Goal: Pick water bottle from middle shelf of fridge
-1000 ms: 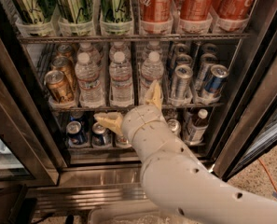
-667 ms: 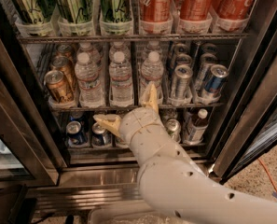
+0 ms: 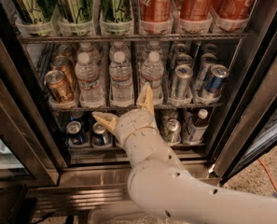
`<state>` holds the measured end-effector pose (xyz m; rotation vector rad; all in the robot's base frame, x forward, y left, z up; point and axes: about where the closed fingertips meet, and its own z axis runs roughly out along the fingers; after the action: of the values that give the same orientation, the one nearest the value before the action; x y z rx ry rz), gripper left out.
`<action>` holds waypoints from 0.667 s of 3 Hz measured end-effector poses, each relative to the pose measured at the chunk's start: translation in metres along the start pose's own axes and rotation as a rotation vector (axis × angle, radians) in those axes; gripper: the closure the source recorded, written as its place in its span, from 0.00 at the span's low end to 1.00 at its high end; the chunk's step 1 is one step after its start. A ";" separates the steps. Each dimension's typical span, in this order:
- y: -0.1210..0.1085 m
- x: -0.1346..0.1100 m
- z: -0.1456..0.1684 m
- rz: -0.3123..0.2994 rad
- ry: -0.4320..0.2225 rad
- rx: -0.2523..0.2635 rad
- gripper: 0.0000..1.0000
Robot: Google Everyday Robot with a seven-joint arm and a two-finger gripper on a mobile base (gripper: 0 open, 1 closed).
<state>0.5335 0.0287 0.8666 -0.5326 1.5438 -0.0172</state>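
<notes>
Fridge (image 3: 82, 177) open, full of drinks. Middle shelf (image 3: 198, 105): water bottle (image 3: 121, 78) stands at front edge, near middle, more bottles (image 3: 152, 71) beside it. Gripper (image 3: 125, 108) sits just below that front edge, fingers wide apart, holding nothing. Risk: fingers bump shelf edge, or knock over wrong bottle.

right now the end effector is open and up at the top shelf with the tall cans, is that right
Not quite. The end effector is open, but it is lower down, at the front edge of the middle shelf, just below the water bottles standing in their lanes, not up by the tall cans. The camera view shows this.
</notes>
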 end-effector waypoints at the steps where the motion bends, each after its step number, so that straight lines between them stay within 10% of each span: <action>1: 0.008 -0.004 0.008 0.017 -0.025 0.026 0.23; 2: 0.013 -0.006 0.018 0.039 -0.043 0.057 0.30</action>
<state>0.5460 0.0476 0.8663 -0.4548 1.5073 -0.0196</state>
